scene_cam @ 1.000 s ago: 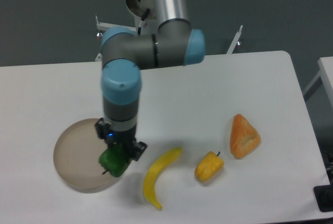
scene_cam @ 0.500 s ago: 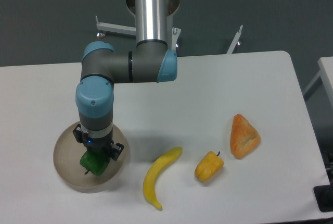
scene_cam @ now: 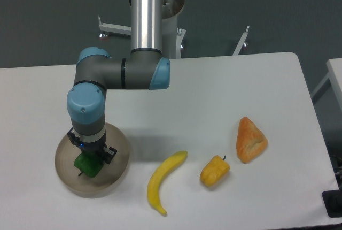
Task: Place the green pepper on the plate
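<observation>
The green pepper [scene_cam: 87, 166] is a small glossy bright-green thing over the middle of the round beige-grey plate [scene_cam: 116, 172] at the table's front left. My gripper [scene_cam: 88, 160] comes straight down from the arm's blue-capped wrist and is shut on the green pepper. The gripper's body hides the pepper's top. I cannot tell whether the pepper touches the plate or hangs just above it.
A yellow banana [scene_cam: 162, 181] lies to the right of the plate. Further right sit a yellow-orange pepper [scene_cam: 214, 170] and an orange wedge-shaped pastry [scene_cam: 250, 140]. The arm's elbow [scene_cam: 120, 73] spans above the table's left half.
The gripper has carried the green pepper leftwards from the plate's right edge to over its middle. The arm's elbow swung left with it.
</observation>
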